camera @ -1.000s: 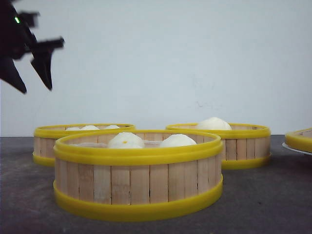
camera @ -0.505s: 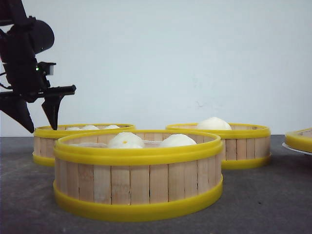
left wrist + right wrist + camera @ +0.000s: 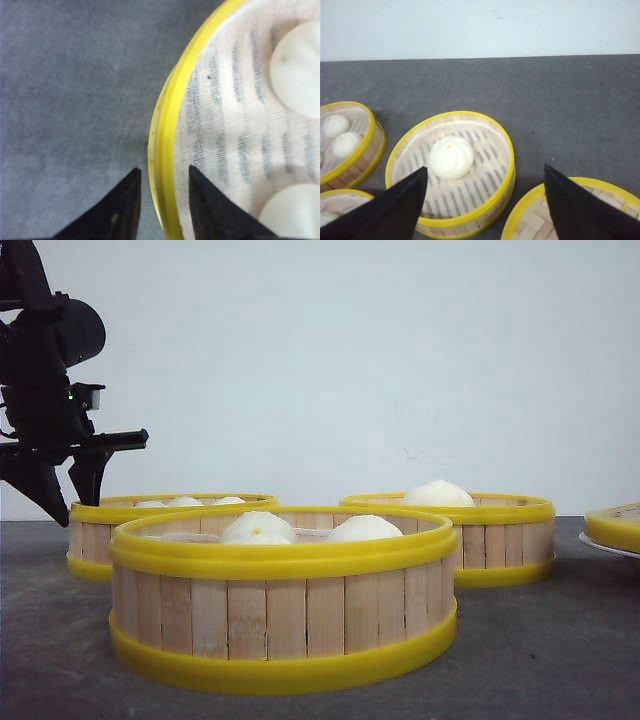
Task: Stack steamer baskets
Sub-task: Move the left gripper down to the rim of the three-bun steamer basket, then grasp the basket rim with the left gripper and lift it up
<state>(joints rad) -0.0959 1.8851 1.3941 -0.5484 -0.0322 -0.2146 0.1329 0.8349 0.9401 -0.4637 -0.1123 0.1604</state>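
In both the front and left wrist views the left gripper's [image 3: 161, 186] parted fingers are seen astride the rim of the rear left basket [image 3: 165, 140]. The right gripper [image 3: 482, 200] is spread wide above the single-bun basket [image 3: 451, 167]. All rests on a grey desk [image 3: 560, 650] before a white wall [image 3: 400, 360].

Left gripper [image 3: 62, 492] pointing down, jaws parted; right gripper [image 3: 485, 200] spread wide.
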